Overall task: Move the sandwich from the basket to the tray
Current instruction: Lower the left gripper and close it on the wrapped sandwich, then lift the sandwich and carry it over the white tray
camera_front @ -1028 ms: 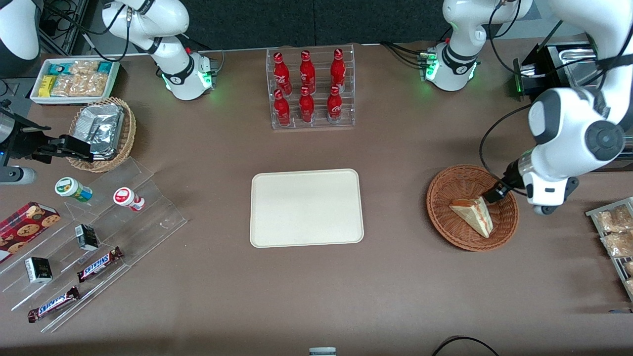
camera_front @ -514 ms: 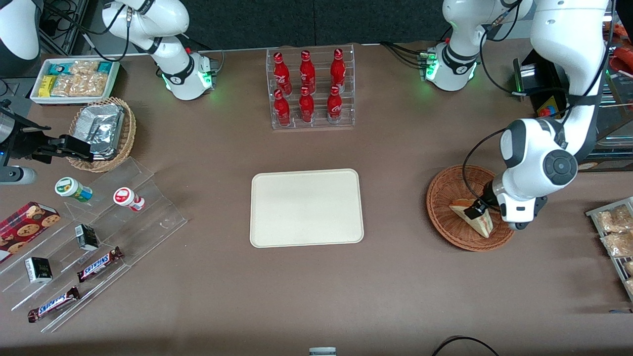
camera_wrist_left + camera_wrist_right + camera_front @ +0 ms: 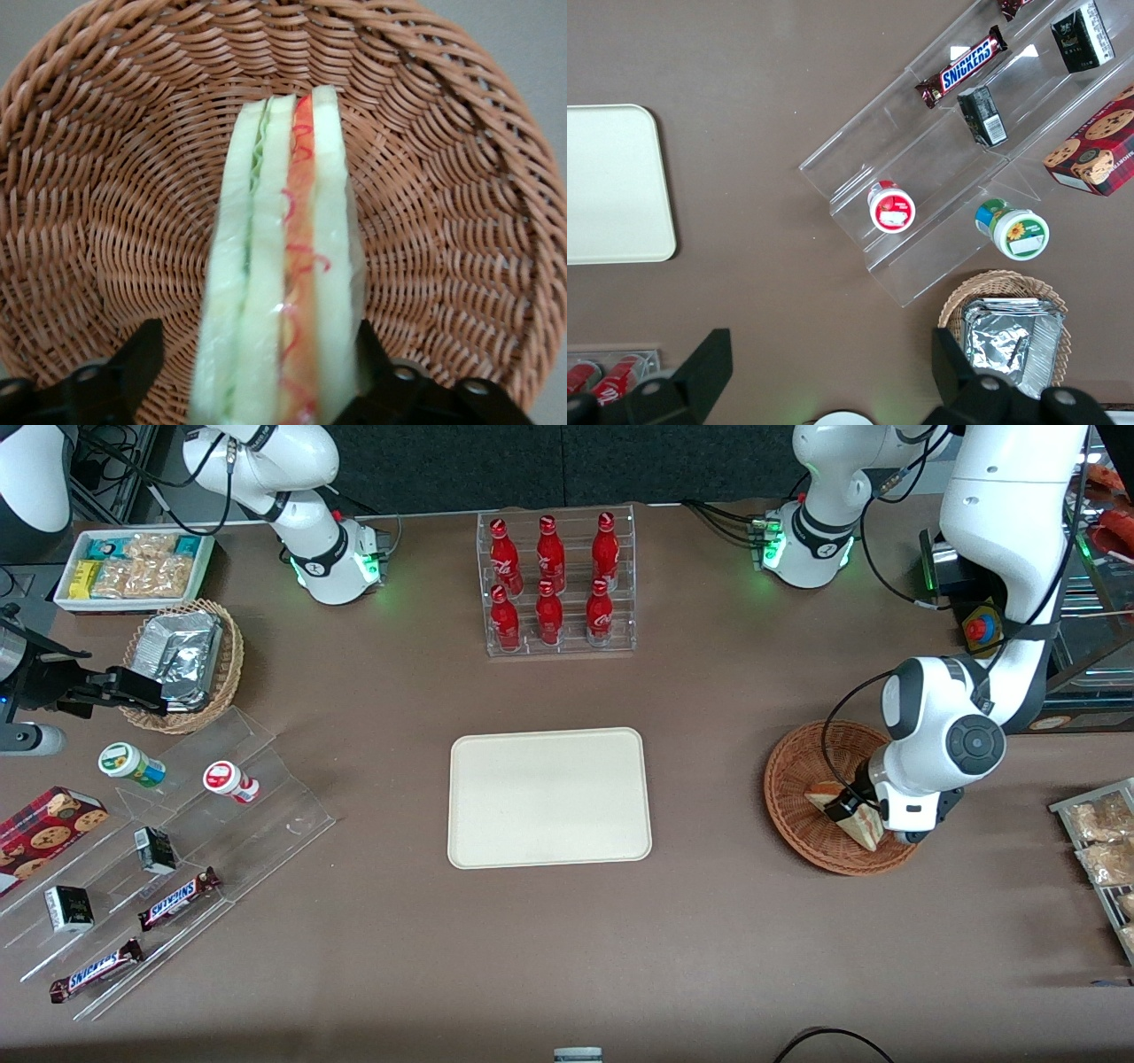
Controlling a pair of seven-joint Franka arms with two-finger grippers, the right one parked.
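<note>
The sandwich (image 3: 864, 828) (image 3: 283, 266), a pale bread wedge with red and green layers in clear wrap, stands on edge in the reddish-brown wicker basket (image 3: 797, 766) (image 3: 106, 221) toward the working arm's end of the table. My gripper (image 3: 848, 804) (image 3: 257, 341) is down in the basket and open. One black finger stands on each flat side of the sandwich. One finger (image 3: 142, 359) stands a little off the bread, and the other finger (image 3: 368, 350) sits close against it. The cream tray (image 3: 549, 797) lies bare at the table's middle.
A clear rack of red bottles (image 3: 556, 584) stands farther from the camera than the tray. A tan basket of foil packets (image 3: 182, 660), a white snack box (image 3: 133, 567) and an acrylic stand with bars (image 3: 177, 841) lie toward the parked arm's end. Packets on a rack (image 3: 1103, 841) sit beside the basket.
My gripper has come from beside the sandwich's upper corner, moved nearer the camera and lowered, so that it now straddles the sandwich. The sandwich has not moved.
</note>
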